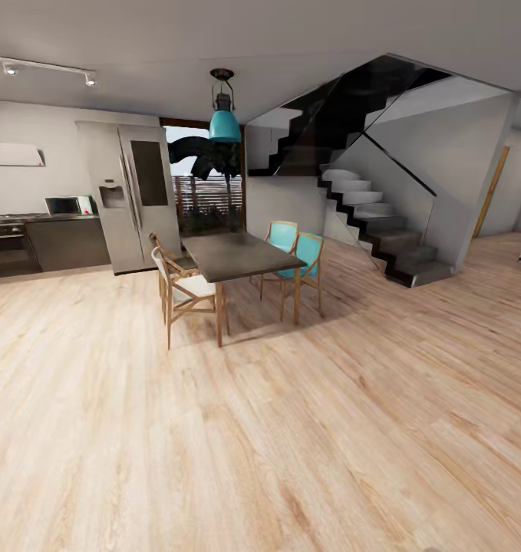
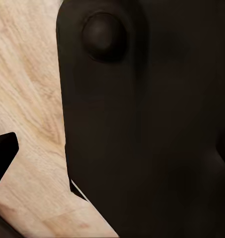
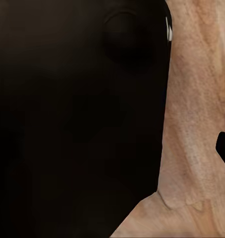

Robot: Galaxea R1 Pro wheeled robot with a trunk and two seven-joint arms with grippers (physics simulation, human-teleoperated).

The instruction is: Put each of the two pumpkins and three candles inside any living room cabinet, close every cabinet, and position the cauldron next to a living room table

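Head view: an open room with pale wood plank flooring (image 1: 291, 445) is seen. At far left, a dark grey kitchen counter (image 1: 64, 241) carries a small white microwave (image 1: 67, 205), with a black oven (image 1: 5, 247) beside it. Next along, a tall stainless-steel fridge (image 1: 133, 195) is set against the wall. Past it, a dark rectangular dining table (image 1: 233, 254) on wooden legs is flanked by one white-cushioned and one dark-cushioned wooden chair (image 1: 182, 295) on its left and two teal chairs (image 1: 302, 257) on its right. A teal pendant lamp (image 1: 224, 123) is hung above the table. Further right, a dark staircase with pale treads (image 1: 375, 222) rises along the white wall. The pumpkins, candles, cabinet, cauldron and low coffee table can't be located from here.

Left wrist view: a dark rounded robot body panel (image 2: 147, 124) blocks most of the frame, plank flooring beside it. Gripper opening and load can't be told.

Right wrist view: same situation, a black panel (image 3: 77, 119) over flooring; gripper state can't be told.
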